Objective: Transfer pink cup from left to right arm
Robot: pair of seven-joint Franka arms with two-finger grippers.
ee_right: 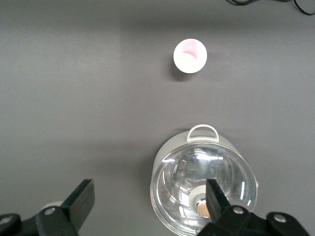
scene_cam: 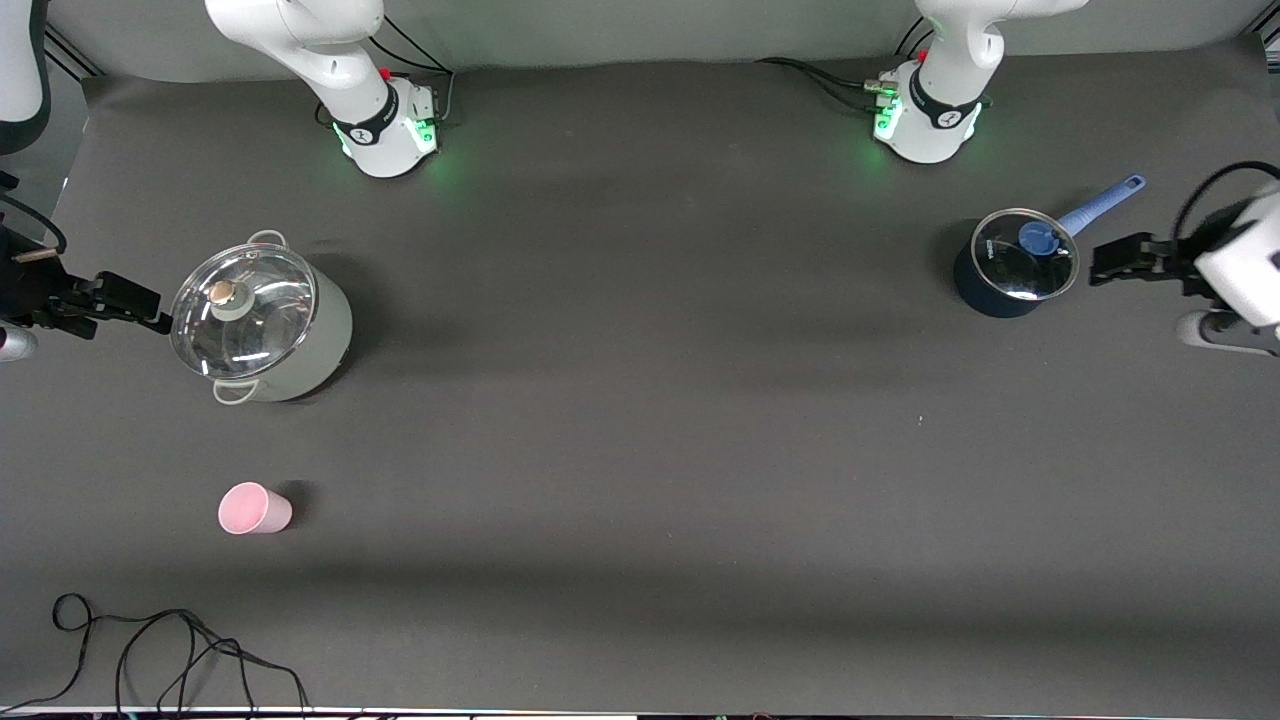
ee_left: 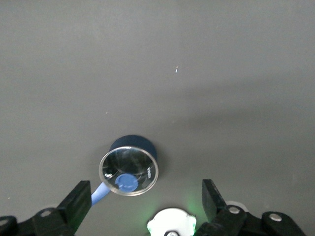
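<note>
Dark grey counter (scene_cam: 640, 420) with two Franka arms based along one long edge. The pink cup (scene_cam: 254, 508) stands upright on the counter toward the right arm's end, nearer to the front camera than the pale green stockpot (scene_cam: 262, 322), well apart from it and touched by neither arm; in the right wrist view the cup (ee_right: 190, 55) shows its open mouth. The stockpot carries a glass lid with a round knob (scene_cam: 222, 292). The right gripper (scene_cam: 118, 300) hangs at the right arm's end of the counter, high above the stockpot's rim, its fingers (ee_right: 81, 196) spread apart and empty. The left gripper (scene_cam: 1128, 260) hangs at the left arm's end, high above the dark blue saucepan (scene_cam: 1012, 268), its fingers (ee_left: 78, 199) likewise spread apart and empty. The saucepan bears a glass lid with a blue knob; its light blue handle (scene_cam: 1102, 202) points toward the arms' edge. Between the two pots lies a wide bare stretch of counter. A black cable (scene_cam: 170, 645) loops near the camera-side edge, closer to the camera than the cup.
</note>
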